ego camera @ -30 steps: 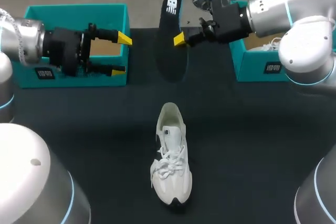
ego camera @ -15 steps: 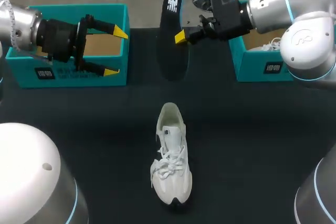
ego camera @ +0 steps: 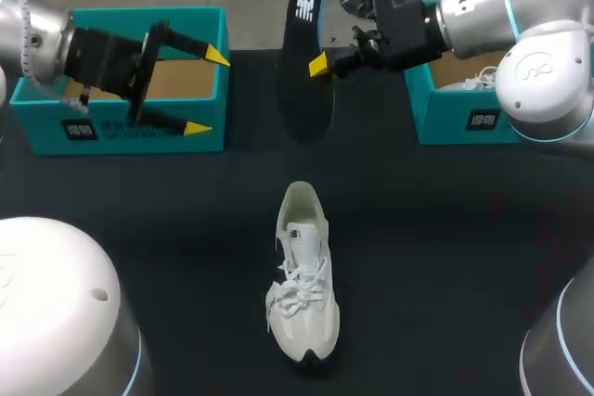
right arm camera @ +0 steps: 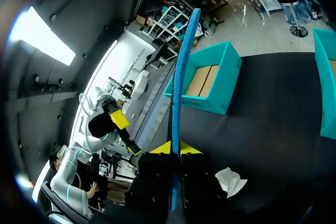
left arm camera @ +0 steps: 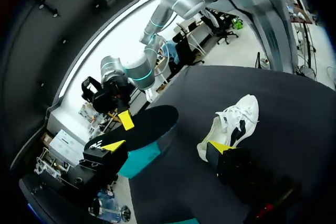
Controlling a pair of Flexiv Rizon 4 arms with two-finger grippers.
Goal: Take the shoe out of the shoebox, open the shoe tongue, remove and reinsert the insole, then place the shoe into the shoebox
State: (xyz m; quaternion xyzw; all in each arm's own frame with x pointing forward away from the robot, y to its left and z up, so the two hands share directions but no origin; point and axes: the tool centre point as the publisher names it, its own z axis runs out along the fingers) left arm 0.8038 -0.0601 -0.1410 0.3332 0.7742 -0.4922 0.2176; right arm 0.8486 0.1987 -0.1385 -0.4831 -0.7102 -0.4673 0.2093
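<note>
While the right end effector point(ego camera: 318, 66) pinches the black insole point(ego camera: 303, 11) on edge, clear of the desk point(ego camera: 445, 229), the white shoe point(ego camera: 302, 275) lies well apart from it on the desk, heel end toward it. The left end effector point(ego camera: 207, 91) is spread wide and holds nothing, close by the teal shoebox point(ego camera: 130, 18). With the insole out (whether the tongue is fully open I can't tell), reinsertion looks next: lower it toe-first into the shoe's mouth, the left perhaps steadying the shoe.
</note>
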